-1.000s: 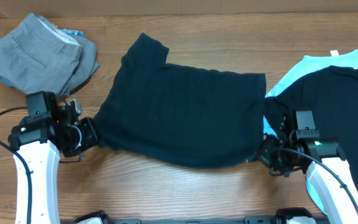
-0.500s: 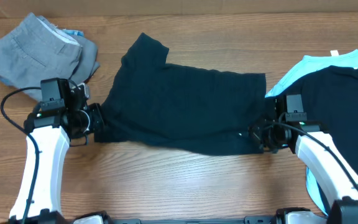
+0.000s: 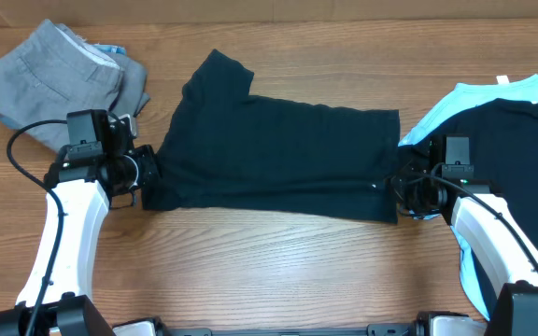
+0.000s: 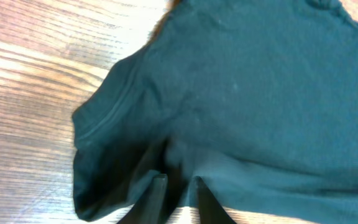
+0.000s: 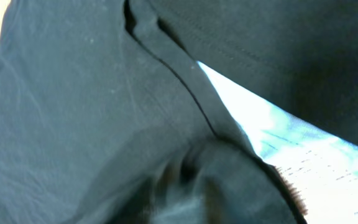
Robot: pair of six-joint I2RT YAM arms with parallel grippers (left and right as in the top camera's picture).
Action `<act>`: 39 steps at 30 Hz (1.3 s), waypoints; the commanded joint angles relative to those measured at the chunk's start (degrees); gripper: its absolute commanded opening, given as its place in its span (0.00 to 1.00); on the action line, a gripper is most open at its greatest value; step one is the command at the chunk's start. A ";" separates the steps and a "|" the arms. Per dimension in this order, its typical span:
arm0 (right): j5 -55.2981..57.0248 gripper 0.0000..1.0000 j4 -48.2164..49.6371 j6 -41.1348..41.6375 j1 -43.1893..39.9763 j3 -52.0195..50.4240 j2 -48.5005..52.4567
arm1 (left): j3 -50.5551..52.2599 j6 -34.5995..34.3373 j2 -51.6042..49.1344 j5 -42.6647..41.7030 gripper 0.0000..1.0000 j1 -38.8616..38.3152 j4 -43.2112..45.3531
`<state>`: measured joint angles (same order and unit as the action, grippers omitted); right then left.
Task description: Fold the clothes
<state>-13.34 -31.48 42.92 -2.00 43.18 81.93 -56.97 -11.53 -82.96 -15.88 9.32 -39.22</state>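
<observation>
A dark navy t-shirt (image 3: pixel 278 154) lies across the middle of the wooden table, its near edge folded up into a straight line. My left gripper (image 3: pixel 148 182) is opening at the shirt's lower left corner; the left wrist view shows the fingers (image 4: pixel 178 193) parted over dark cloth (image 4: pixel 241 93). My right gripper (image 3: pixel 398 191) is at the shirt's lower right corner. In the right wrist view the fingers (image 5: pixel 185 196) are blurred and wrapped in dark fabric (image 5: pixel 73 106).
Grey shorts (image 3: pixel 59 79) lie bunched at the back left. A pile of a dark garment (image 3: pixel 516 154) over a light blue one (image 3: pixel 488 93) sits at the right edge, close to my right arm.
Both grippers moved away from me, carrying the shirt's near hem up over the body. The near edge went from a sagging curve to a straight fold line.
</observation>
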 commanded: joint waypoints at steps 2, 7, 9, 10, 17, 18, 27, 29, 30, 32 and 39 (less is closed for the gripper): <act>-1.95 0.80 0.09 -5.46 -0.28 1.16 -0.11 | -1.05 0.46 -0.26 -0.07 0.62 -0.76 0.22; -1.99 0.83 -3.19 -11.82 -0.28 1.22 -0.46 | -1.05 2.80 -0.26 0.98 0.71 -0.63 -3.41; -1.99 0.83 -5.35 -13.77 -0.28 1.42 -0.96 | -1.05 2.80 -0.26 2.75 0.73 -0.63 -6.62; -1.99 0.83 -6.58 -14.73 -0.28 1.55 -1.22 | -1.01 2.80 -0.26 3.39 0.74 -0.63 -7.93; -1.77 0.81 -15.04 -15.26 -0.28 1.07 -1.44 | 3.74 3.80 -0.31 4.50 0.82 -0.76 -9.11; -1.77 0.79 -15.19 -15.04 -0.26 0.63 -1.44 | 5.51 3.78 -0.31 4.48 0.83 -0.72 -7.32; -1.77 0.77 -11.26 -14.86 -0.26 -1.95 -1.44 | 13.60 1.66 -3.54 2.73 0.83 -0.72 5.57; -1.79 0.77 -11.28 -14.86 -0.26 -1.95 -1.44 | 13.57 1.81 -5.22 2.89 0.81 -0.72 5.75; -1.79 0.77 -11.28 -14.88 -0.26 -1.95 -1.44 | 13.60 1.97 -6.25 3.04 0.79 -0.72 6.19; -1.79 0.77 -11.30 -14.88 -0.26 -1.95 -1.44 | 13.57 2.08 -8.13 3.19 0.70 -0.68 7.41; -1.77 0.77 -11.76 -14.91 -0.26 -1.92 -1.46 | 13.55 -0.24 -11.41 3.19 0.04 0.44 5.57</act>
<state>-14.83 -43.18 28.45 -2.00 41.60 81.62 -44.27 -9.56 -92.44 -12.56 9.10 -31.46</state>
